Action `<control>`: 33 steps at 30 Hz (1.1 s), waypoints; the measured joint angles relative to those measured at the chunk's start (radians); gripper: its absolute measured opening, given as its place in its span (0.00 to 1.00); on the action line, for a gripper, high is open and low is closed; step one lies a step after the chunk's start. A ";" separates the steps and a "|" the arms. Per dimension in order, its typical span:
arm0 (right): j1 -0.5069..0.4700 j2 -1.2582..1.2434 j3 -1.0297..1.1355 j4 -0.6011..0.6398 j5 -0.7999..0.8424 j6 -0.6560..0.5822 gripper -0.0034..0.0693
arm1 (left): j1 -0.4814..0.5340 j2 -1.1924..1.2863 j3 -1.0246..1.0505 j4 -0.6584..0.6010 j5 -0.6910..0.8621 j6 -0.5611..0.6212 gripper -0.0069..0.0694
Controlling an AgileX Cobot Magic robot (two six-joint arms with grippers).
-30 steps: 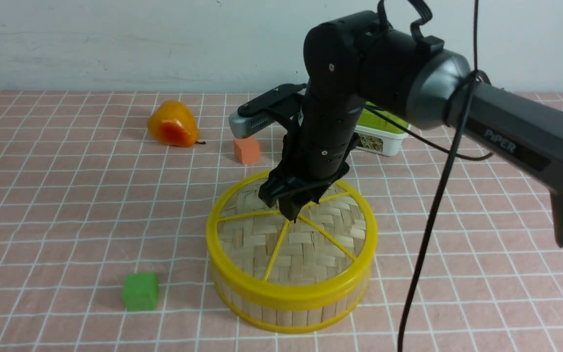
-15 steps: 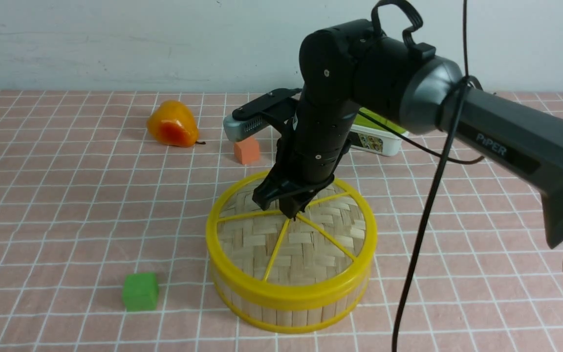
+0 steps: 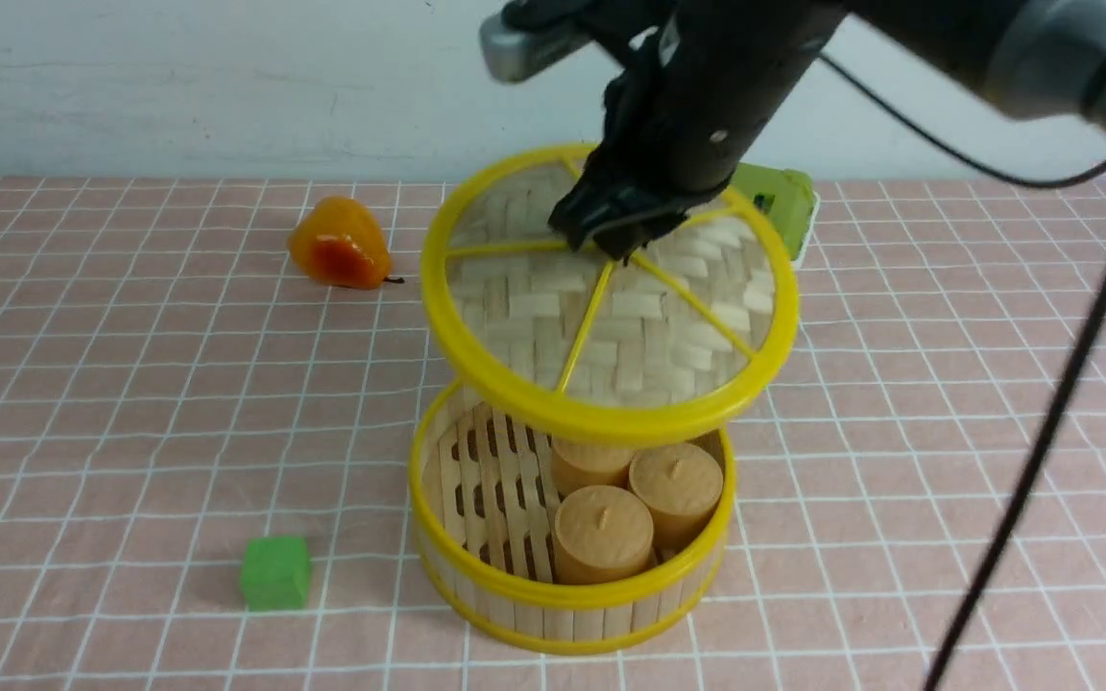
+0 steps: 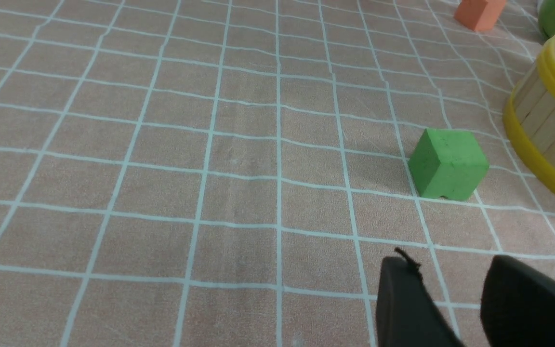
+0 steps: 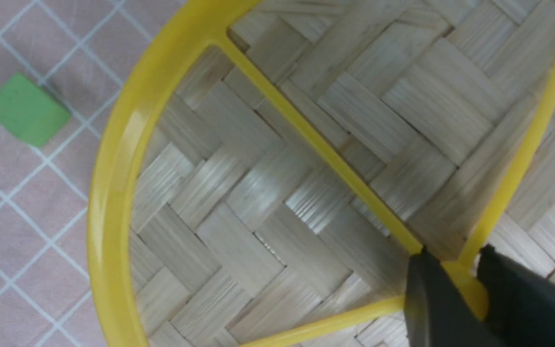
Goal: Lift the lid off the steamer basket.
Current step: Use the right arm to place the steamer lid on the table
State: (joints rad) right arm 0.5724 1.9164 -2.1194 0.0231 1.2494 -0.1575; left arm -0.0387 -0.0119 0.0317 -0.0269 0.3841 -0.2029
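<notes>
Yellow-rimmed bamboo fills the middle of the scene. Left of the basket (image 3: 563,593), the left claw (image 4: 446,274) hangs low near a green cube (image 3: 275,572), fingers parted and empty. Inside the basket sit three tan cylinders (image 3: 603,533). Directly above the basket, clear of its rim and tilted, hangs the lid (image 3: 611,326), its yellow centre pinched tight in the right claw (image 3: 611,238). The lifting step looks complete. The next move is probably to carry the lid sideways from the basket and lower it flat onto the cloth (image 3: 131,432).
</notes>
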 joint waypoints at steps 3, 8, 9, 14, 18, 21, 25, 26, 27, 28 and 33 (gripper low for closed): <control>-0.070 -0.113 0.098 -0.013 0.001 0.000 0.16 | 0.000 0.000 0.000 0.000 0.000 0.000 0.40; -0.211 -0.234 0.292 -0.023 0.002 0.000 0.16 | 0.000 0.000 0.000 0.000 0.000 0.000 0.40; -0.238 -0.246 0.327 -0.023 0.003 0.000 0.16 | 0.000 0.000 0.000 0.000 0.000 0.000 0.40; -0.387 -0.255 0.519 -0.003 -0.005 0.000 0.16 | 0.000 0.000 0.000 0.000 0.000 0.000 0.40; -0.439 -0.242 0.611 0.042 -0.070 0.000 0.16 | 0.000 0.000 0.000 0.000 0.000 0.000 0.40; -0.460 -0.215 0.682 0.077 -0.168 0.000 0.16 | 0.000 0.000 0.000 0.000 0.000 0.000 0.40; -0.461 -0.179 0.704 0.092 -0.234 0.000 0.16 | 0.000 0.000 0.000 0.000 0.000 0.000 0.40; -0.461 -0.161 0.705 0.095 -0.256 0.000 0.16 | 0.000 0.000 0.000 0.000 0.000 0.000 0.40; -0.461 -0.147 0.705 0.096 -0.266 0.000 0.16 | 0.000 0.000 0.000 0.000 0.000 0.000 0.40; -0.461 -0.135 0.705 0.098 -0.277 0.000 0.16 | 0.000 0.000 0.000 0.000 0.000 0.000 0.40; -0.461 -0.063 0.706 0.101 -0.302 0.000 0.16 | 0.000 0.000 0.000 0.000 0.000 0.000 0.40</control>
State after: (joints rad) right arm 0.1110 1.8535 -1.4138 0.1239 0.9473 -0.1575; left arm -0.0387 -0.0119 0.0317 -0.0269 0.3841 -0.2029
